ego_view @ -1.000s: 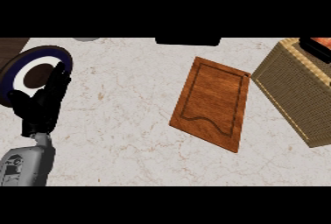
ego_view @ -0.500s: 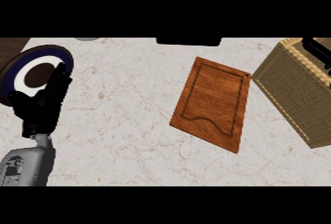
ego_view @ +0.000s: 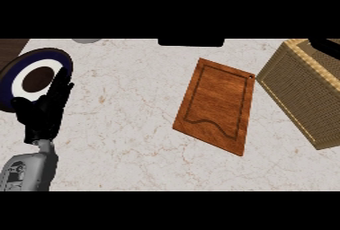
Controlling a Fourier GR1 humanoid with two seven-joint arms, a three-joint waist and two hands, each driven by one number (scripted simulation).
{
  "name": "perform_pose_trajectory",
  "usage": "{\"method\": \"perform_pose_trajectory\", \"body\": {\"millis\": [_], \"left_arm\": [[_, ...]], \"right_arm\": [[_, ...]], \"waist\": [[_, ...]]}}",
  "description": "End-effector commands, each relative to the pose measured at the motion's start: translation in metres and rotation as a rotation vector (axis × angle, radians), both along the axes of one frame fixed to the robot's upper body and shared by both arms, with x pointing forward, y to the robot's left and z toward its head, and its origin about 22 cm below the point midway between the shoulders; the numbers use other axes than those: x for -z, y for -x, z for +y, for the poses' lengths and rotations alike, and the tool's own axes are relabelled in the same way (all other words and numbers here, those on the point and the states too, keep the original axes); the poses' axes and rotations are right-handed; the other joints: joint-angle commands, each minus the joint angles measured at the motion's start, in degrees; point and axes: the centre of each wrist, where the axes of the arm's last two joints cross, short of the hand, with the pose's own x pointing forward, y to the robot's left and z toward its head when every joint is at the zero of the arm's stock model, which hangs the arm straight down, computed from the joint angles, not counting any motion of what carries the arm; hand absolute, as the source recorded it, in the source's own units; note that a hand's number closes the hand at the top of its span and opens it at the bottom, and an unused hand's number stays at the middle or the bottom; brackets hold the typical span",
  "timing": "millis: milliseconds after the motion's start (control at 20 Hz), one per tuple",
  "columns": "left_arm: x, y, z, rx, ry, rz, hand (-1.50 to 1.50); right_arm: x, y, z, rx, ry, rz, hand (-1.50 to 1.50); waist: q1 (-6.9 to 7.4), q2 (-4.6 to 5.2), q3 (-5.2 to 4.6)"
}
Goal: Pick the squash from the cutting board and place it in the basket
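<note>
Right hand has moved at the basket; left hand (ego_view: 45, 112) rests with fingers straight, by the plate (ego_view: 36, 76); cutting board (ego_view: 216, 104) bare, basket (ego_view: 302, 90) alongside.

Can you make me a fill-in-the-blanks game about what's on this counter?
1. The wooden cutting board has ____ lying on it.
2. The woven basket sits at the ____ side of the view.
3. The robot hand at the left, fingers straight, shows in front of a round ____.
4. The cutting board lies between the plate and the ____.

Missing words: nothing; right; plate; basket
</note>
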Motion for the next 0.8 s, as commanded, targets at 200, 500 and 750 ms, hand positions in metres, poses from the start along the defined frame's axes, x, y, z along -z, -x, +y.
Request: {"method": "perform_pose_trajectory", "body": {"millis": [200,500,750], "left_arm": [[0.014,0.007,0.009,-0.037,-0.003,-0.001,0.0],[0.0,0.009,0.024,-0.063,-0.002,0.034,0.0],[0.019,0.023,0.012,-0.051,0.003,0.043,0.0]], "right_arm": [[-0.028,-0.005,0.001,0.114,-0.15,-0.347,-1.5],[-0.004,0.021,-0.025,0.183,-0.286,-0.455,-1.5],[0.002,0.061,-0.061,0.165,-0.322,-0.491,-1.5]], "waist": [[-1.5,-0.33,0.12],[-3.64,-1.18,0.06],[-4.09,-1.33,0.03]]}}
